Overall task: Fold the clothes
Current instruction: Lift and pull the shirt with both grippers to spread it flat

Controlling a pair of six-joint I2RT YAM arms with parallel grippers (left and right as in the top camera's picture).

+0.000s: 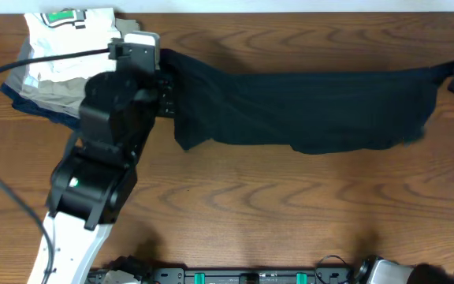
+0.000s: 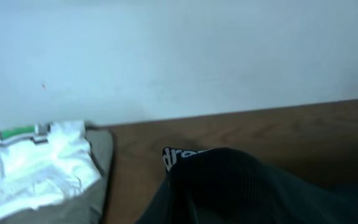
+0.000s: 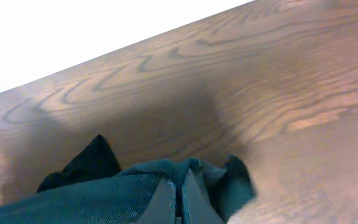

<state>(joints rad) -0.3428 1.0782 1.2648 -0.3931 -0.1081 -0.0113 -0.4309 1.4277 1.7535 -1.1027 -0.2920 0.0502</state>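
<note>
Fingers (image 3: 166,202) of the right gripper (image 3: 180,185) are pressed together on a bunched end of the clothes (image 3: 92,196), at the bottom centre of the right wrist view. In the overhead view the left gripper (image 1: 166,88), upper left of centre, is closed on the other end. The black garment stretches between them as a long band across the upper part of the frame, reaching the right edge, over the wooden table (image 1: 290,205). White lettering (image 2: 182,155) shows on its edge in the left wrist view. A folded pile (image 1: 61,55), white over khaki and navy, lies in the upper left corner.
</note>
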